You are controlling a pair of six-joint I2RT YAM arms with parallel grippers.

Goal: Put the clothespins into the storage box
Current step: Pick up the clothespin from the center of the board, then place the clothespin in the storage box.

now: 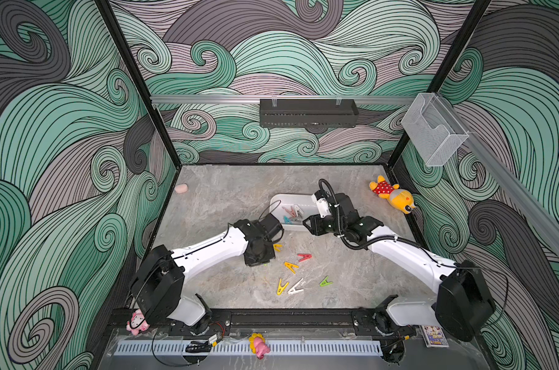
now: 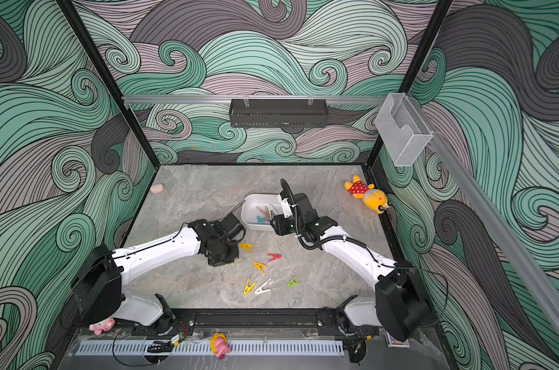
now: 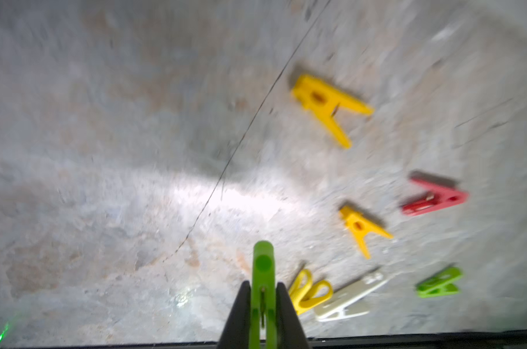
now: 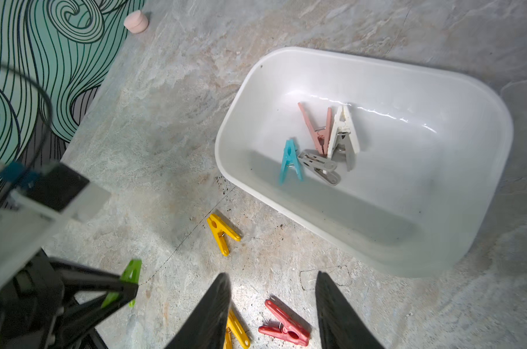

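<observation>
My left gripper (image 3: 263,290) is shut on a green clothespin (image 3: 263,263), low over the table's middle left (image 1: 262,261); the right wrist view shows the same clothespin (image 4: 130,273). Loose clothespins lie beside it: yellow (image 1: 277,247), red (image 1: 304,257), yellow (image 1: 291,266), yellow (image 1: 282,286), white (image 1: 296,286) and green (image 1: 325,282). The white storage box (image 1: 276,205) stands behind them and holds teal (image 4: 290,161), pink (image 4: 316,127), white (image 4: 343,130) and grey (image 4: 318,167) clothespins. My right gripper (image 4: 272,276) hangs open just in front of the box, above the red clothespin (image 4: 286,327).
A yellow plush bear (image 1: 393,193) lies at the back right. A small pink jar (image 1: 181,188) sits by the left wall. A black perforated tray (image 1: 308,112) and a clear holder (image 1: 433,128) hang on the walls above.
</observation>
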